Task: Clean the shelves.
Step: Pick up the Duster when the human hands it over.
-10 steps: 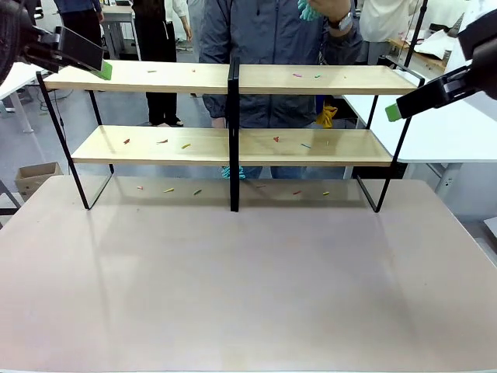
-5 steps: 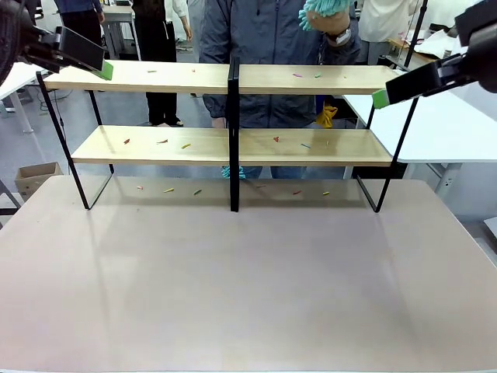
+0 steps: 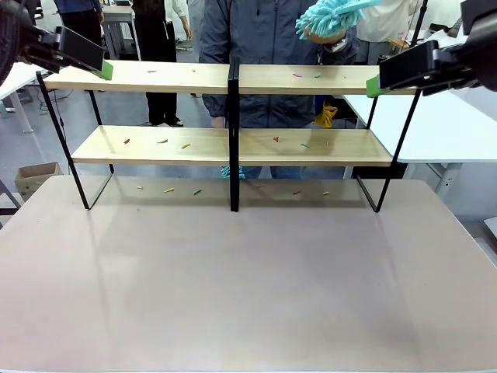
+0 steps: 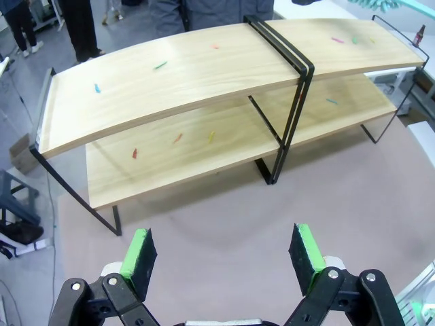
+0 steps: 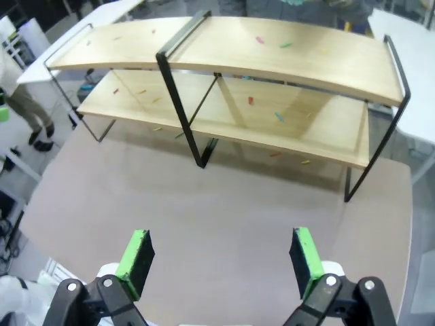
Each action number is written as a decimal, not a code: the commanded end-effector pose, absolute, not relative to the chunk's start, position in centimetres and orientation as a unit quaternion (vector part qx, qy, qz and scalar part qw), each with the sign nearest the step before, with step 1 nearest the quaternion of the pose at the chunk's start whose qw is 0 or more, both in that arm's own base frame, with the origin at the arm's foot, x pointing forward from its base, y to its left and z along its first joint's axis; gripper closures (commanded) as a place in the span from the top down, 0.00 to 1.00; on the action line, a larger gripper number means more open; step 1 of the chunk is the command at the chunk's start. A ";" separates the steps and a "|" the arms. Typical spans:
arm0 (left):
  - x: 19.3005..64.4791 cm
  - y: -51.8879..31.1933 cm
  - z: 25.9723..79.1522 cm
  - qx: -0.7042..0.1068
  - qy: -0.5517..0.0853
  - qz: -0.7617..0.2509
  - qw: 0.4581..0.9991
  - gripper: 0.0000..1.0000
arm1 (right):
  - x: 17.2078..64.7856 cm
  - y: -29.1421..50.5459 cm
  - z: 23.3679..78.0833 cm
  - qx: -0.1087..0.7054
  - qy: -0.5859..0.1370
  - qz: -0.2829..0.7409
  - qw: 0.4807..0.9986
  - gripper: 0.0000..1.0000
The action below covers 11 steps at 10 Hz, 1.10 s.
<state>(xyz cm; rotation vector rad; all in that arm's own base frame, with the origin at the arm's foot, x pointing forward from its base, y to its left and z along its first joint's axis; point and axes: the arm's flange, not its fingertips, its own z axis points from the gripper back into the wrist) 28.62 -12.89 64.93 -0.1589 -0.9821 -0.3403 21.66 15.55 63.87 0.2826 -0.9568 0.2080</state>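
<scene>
Stiff, likely light shelves point(image 3: 171, 144) span the frame's upper middle, best steadied at the black end rails, while the left gripper point(image 4: 222, 236) and right gripper point(image 5: 221, 239) gape wide, both empty.

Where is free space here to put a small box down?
The beige tabletop in front of the shelves is bare. Both boards carry small coloured scraps, and more lie under the lower board. A duster hovers top right.

Tiny unidentifiable specks point(image 3: 276, 139) on shelves point(image 3: 349, 149)
</scene>
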 end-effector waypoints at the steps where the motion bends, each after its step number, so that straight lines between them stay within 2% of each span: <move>1: 28.7 -12.7 64.9 -0.082 -0.470 -0.163 0.863 1.00 | 22.4 17.8 63.7 0.124 -0.464 0.038 0.876 1.00; 6: 28.7 -12.7 64.9 -0.082 -0.470 -0.163 0.863 1.00 | 26.8 20.8 65.3 0.085 -0.464 -0.005 0.882 1.00; 11: 28.7 -12.7 64.9 -0.082 -0.470 -0.163 0.863 1.00 | 27.6 21.3 64.8 0.083 -0.454 0.016 0.887 1.00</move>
